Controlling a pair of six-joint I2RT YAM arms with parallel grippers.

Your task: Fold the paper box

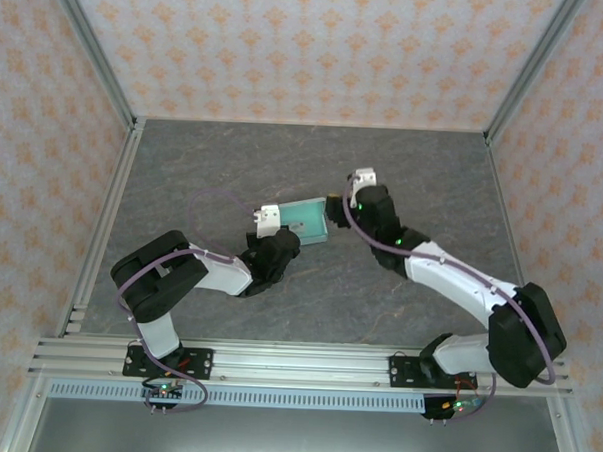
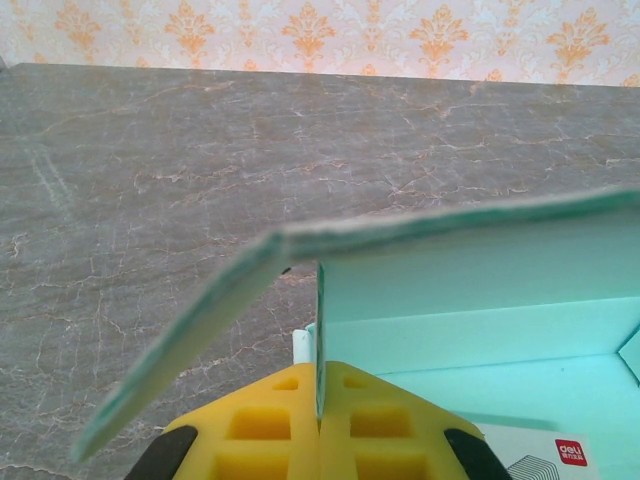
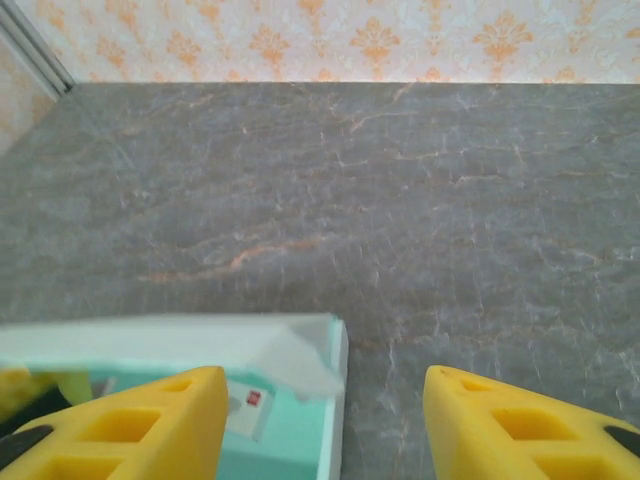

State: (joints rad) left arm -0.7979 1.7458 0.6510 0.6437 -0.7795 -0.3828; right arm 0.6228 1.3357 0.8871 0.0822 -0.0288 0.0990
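The paper box (image 1: 307,219), pale mint-blue card, lies open-topped at mid table. My left gripper (image 1: 286,237) is at its near-left end. In the left wrist view the yellow left gripper (image 2: 320,400) is shut on an upright wall of the box (image 2: 470,300), and a long flap (image 2: 200,340) slants away to the left above it. My right gripper (image 1: 334,209) hovers at the box's right end. Seen from the right wrist, that gripper (image 3: 325,385) stands open over the box's corner (image 3: 300,435), where a small pale flap (image 3: 295,360) leans inward; nothing is between the fingers.
A small white tag with a red mark (image 2: 550,455) lies inside the box, also seen from the right wrist as the tag (image 3: 245,405). Grey marbled table (image 1: 235,153) stretches around, bounded by patterned walls and aluminium posts (image 1: 94,47).
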